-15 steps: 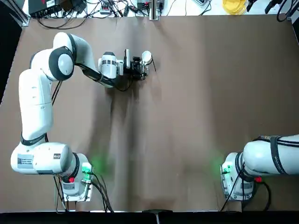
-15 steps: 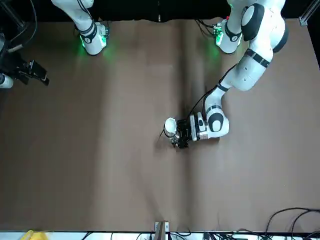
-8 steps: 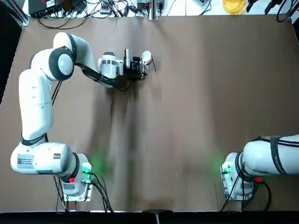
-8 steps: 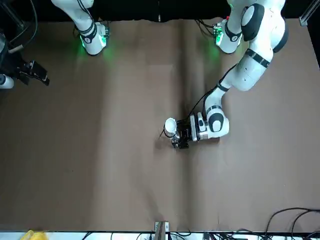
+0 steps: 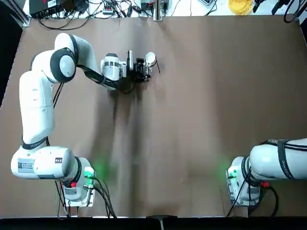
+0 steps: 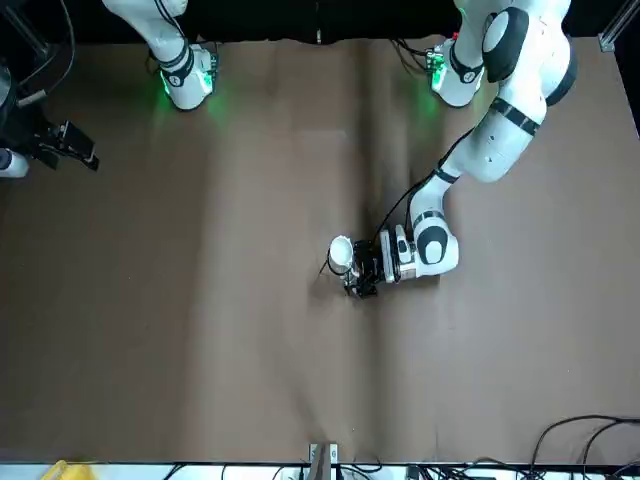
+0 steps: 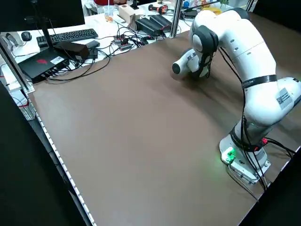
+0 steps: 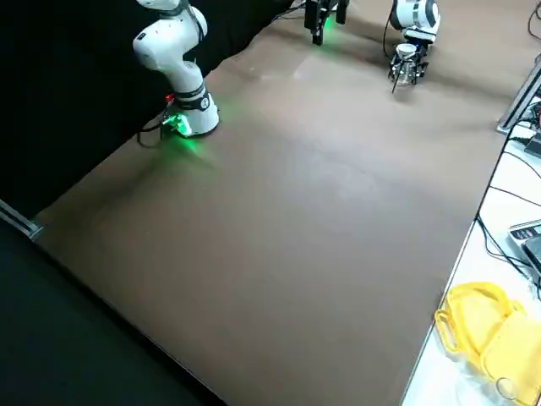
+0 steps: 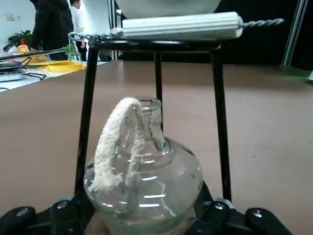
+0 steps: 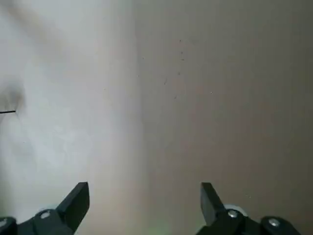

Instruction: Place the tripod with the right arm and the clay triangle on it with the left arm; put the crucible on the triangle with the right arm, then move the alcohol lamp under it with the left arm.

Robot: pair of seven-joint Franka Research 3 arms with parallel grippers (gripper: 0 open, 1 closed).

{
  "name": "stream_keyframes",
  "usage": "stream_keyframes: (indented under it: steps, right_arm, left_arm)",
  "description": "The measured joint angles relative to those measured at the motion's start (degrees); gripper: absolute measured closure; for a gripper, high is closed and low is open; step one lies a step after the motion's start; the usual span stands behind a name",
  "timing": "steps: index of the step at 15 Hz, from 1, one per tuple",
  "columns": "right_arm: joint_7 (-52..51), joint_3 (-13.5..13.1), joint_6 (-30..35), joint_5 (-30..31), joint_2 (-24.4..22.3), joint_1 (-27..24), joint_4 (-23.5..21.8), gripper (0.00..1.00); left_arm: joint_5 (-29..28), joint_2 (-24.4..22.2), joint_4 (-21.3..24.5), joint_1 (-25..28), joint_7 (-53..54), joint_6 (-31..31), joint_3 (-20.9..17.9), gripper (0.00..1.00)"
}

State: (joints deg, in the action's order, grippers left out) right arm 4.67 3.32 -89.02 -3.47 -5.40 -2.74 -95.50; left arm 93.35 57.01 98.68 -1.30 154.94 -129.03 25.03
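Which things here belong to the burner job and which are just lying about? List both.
Job:
- alcohol lamp, in the left tool
- tripod
- clay triangle
- crucible
- right tool, over bare table

Lying about:
- yellow trays
- keyboard
- mouse
- black cables

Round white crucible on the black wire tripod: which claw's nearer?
Left. The left claw is just below the crucible, around the clear glass alcohol lamp; the right claw is open, far off toward the robot's right.
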Motion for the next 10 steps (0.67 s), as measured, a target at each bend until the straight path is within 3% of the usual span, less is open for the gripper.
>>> stream_keyframes:
  steps: [10]
  right_arm:
    - [0.0,0.0,0.0,0.0,0.0,0.0,0.0,0.0]
  left_arm:
    - [0.0,0.0,0.0,0.8,0.0,0.1,-0.1,0.19]
